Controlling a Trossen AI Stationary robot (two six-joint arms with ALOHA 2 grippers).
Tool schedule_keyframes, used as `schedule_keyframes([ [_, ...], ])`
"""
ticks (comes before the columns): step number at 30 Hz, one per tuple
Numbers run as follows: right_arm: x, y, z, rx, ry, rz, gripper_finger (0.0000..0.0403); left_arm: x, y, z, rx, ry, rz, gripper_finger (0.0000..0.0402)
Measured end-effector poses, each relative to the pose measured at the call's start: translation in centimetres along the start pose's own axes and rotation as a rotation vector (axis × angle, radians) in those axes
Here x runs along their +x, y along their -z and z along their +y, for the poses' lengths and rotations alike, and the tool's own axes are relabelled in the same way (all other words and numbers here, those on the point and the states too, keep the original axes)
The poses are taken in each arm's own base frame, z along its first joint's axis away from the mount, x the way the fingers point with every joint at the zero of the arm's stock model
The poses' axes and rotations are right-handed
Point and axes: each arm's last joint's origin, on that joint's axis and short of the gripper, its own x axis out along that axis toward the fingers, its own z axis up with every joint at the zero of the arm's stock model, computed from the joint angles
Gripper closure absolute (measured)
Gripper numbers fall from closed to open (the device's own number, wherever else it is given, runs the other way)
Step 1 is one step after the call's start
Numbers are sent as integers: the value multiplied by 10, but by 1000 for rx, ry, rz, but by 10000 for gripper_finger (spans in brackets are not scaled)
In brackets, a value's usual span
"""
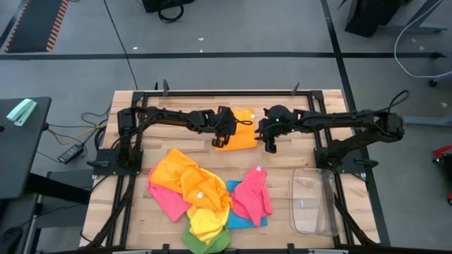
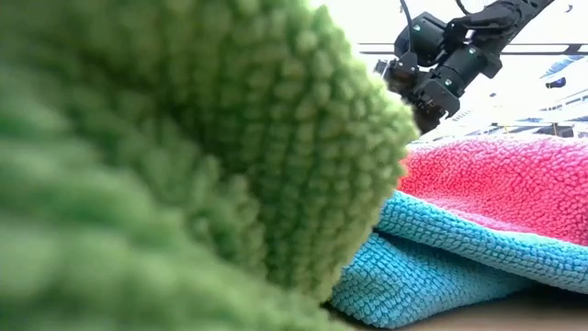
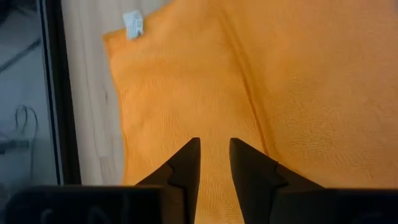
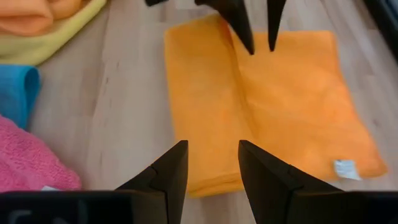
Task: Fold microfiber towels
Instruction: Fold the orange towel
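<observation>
A folded orange microfiber towel (image 1: 240,131) lies flat at the table's far middle, with a crease (image 4: 239,99) running along it and a white tag (image 4: 344,168) at one corner. My left gripper (image 1: 224,135) stands over its left part, fingers open by a narrow gap (image 3: 214,155) and slanting down by the crease. My right gripper (image 1: 270,145) hovers open (image 4: 211,168) just off the towel's right edge. A loose pile of orange, pink, yellow, green and blue towels (image 1: 201,197) lies at the near middle. My left gripper's fingertips (image 4: 249,46) show against the orange towel beside the crease, coming slanting from above. I cannot tell whether they touch the cloth. No cloth shows between the fingers.
A clear plastic bin (image 1: 314,201) stands at the near right. In the low view the green towel (image 2: 184,165) fills the front, with blue (image 2: 441,267) and pink (image 2: 505,179) cloth behind it. Bare wood (image 1: 169,134) shows left of the orange towel.
</observation>
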Motion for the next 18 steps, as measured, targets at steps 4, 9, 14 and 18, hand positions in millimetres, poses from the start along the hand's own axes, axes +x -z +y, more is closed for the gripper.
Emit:
schedule_keyframes([
  [4, 6, 8, 8, 3, -12, -43, 254, -8, -1, 3, 38, 4, -8, 321],
  [9, 14, 16, 7, 10, 20, -148, 254, -22, -3, 9, 43, 3, -33, 332],
  [14, 30, 22, -2, 58, 83, -135, 254, -45, -5, 16, 29, 26, -81, 339],
  [18, 49, 27, -12, 98, 131, -98, 254, -52, -6, 17, -40, 150, -176, 342],
])
